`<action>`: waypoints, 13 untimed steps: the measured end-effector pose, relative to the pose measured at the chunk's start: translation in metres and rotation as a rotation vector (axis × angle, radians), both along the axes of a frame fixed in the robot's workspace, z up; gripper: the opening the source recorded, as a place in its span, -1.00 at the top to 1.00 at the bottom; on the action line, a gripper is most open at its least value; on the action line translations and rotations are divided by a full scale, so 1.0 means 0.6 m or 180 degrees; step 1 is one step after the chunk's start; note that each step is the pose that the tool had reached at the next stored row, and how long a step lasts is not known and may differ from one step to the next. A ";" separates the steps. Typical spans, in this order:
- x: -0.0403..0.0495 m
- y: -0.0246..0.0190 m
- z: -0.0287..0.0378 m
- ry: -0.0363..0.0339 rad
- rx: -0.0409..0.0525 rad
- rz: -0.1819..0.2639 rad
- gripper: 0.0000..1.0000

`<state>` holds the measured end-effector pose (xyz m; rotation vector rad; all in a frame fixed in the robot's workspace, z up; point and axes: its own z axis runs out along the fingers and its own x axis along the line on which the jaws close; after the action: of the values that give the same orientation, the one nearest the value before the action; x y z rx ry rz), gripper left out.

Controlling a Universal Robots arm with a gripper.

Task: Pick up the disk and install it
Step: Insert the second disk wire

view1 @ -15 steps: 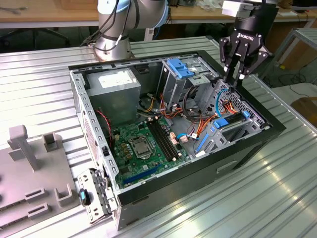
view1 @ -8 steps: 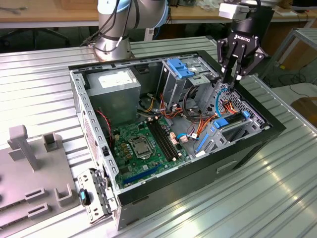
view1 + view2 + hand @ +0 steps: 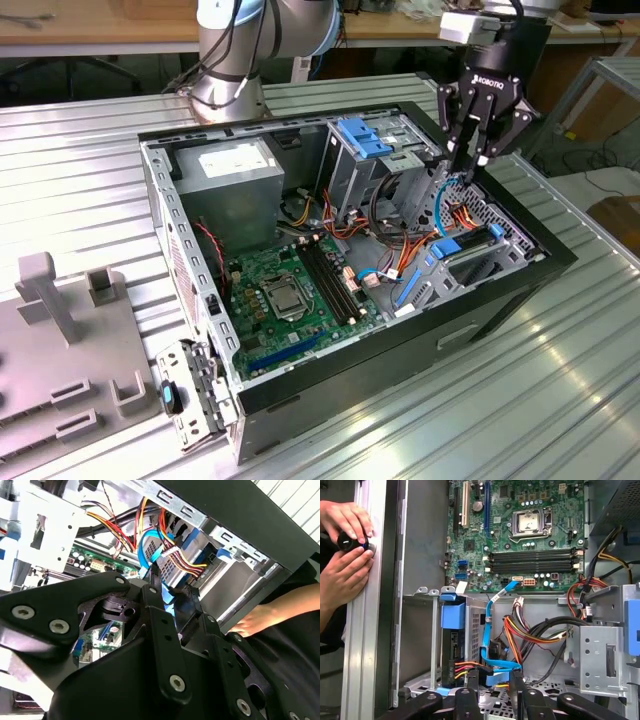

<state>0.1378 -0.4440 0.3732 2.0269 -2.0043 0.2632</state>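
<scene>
The open computer case [image 3: 300, 380] lies on its side on the ribbed metal table [image 3: 560, 400], its green motherboard [image 3: 290, 290] facing up, with the grey power-supply box [image 3: 235, 170] at the far end. A metal drive cage with blue tabs [image 3: 370, 145] stands inside toward the exterior view's right. The black gripper [image 3: 468, 165] hangs over the case's front corner, just above a tangle of blue and orange cables [image 3: 450, 210]. In the first wrist view its fingers [image 3: 472, 687] stand a little apart, with a blue cable [image 3: 495, 667] and orange wires running between them — whether they pinch anything I cannot tell. The disk [image 3: 452, 645] sits edge-on in the bay at the case's front, a blue plastic rail on its end, cables plugged into it. A person's hands [image 3: 342, 555] hold a small dark knob at the table's edge, outside the case.
</scene>
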 end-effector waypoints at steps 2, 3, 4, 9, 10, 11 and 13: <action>0.000 -0.0001 -0.001 -0.0001 -0.0101 0.0000 0.25; 0.000 -0.0001 -0.001 -0.0002 -0.0140 0.0000 0.25; 0.000 -0.0001 -0.002 -0.0002 -0.0172 0.0000 0.25; 0.000 0.0052 -0.007 -0.0011 -0.0394 0.0000 0.25; 0.000 0.0078 -0.008 -0.0014 -0.0488 0.0000 0.25; 0.000 0.0100 -0.009 -0.0015 -0.0552 -0.0001 0.25; 0.000 0.0102 -0.014 -0.0014 -0.0559 0.0000 0.25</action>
<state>0.1378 -0.4379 0.3646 1.9195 -1.9110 0.4282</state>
